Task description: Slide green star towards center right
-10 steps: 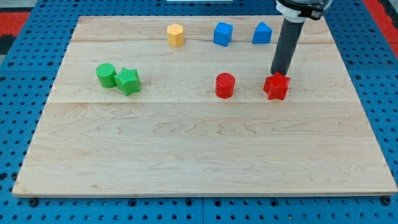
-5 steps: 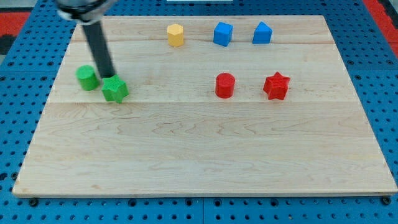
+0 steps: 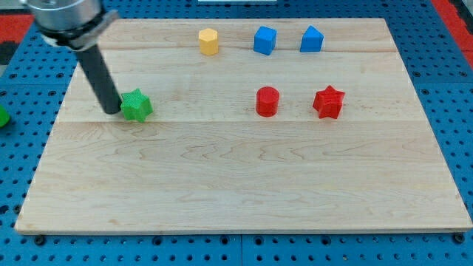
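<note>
The green star (image 3: 137, 106) lies on the wooden board (image 3: 244, 185) at the view's left, a little above mid-height. My tip (image 3: 113, 111) rests on the board right at the star's left side, touching or nearly touching it. The dark rod rises from there up and to the left. A green block (image 3: 2, 116) shows only as a sliver at the view's far left edge, off the board.
A red cylinder (image 3: 267, 101) and a red star (image 3: 329, 102) lie to the right of the green star in about the same row. A yellow block (image 3: 209, 41) and two blue blocks (image 3: 264, 40) (image 3: 311, 38) line the board's top edge.
My tip moved from the red star across to the left side of the green star. The green cylinder was pushed left off the board. The green star shifted slightly left.
</note>
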Controlling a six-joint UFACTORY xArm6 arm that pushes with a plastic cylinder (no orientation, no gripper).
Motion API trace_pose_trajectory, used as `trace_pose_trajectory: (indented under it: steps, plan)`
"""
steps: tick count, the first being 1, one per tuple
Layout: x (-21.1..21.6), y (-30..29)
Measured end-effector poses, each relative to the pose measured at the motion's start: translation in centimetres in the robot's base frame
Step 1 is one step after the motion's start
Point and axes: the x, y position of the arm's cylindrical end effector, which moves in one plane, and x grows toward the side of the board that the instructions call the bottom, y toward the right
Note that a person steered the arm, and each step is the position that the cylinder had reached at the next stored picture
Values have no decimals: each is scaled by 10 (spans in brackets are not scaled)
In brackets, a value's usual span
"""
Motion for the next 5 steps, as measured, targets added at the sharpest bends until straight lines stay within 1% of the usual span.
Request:
trace_pose_trajectory:
  steps: [2,3,4,5]
  plan:
    - [1,75]
    - [18,76]
    - [73,82]
    - [84,113]
